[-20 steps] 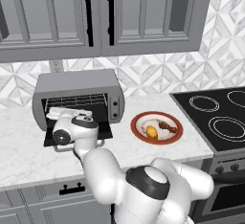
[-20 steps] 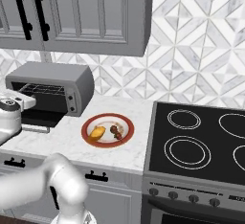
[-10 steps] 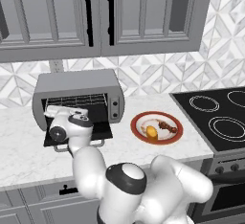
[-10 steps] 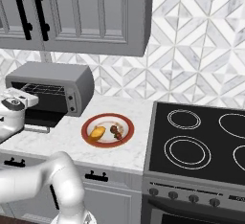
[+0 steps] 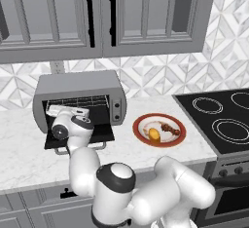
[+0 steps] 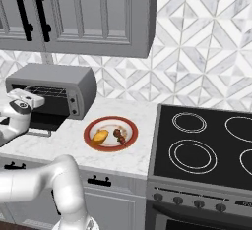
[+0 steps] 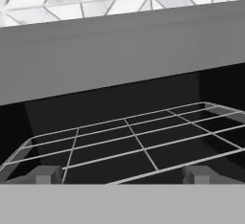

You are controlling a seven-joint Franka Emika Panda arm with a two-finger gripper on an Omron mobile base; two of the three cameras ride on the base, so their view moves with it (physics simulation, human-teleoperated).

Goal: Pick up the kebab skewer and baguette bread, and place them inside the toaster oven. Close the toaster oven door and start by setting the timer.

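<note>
Over the last second the arm has swung its hand up and in toward the toaster oven, so the gripper now sits at the mouth of the open cavity with its 2 finger tips spread wide and nothing between them. Directly ahead of the gripper lies the bare wire rack, black interior behind it and the grey top wall of the oven above. Below the hand, the toaster oven door hangs folded down flat toward the counter edge, its silver bar handle nearest the robot. Well off to the gripper's right, past the oven's knob panel, the red-rimmed plate holds both foods: the baguette bread on the nearer side and the kebab skewer just beside it, further right. The stovetop lies beyond that again. Judging from this, neither item has been loaded yet; the hand is still at the opened oven, and the next step is probably a reach right to the plate for the 1st pick.
</note>
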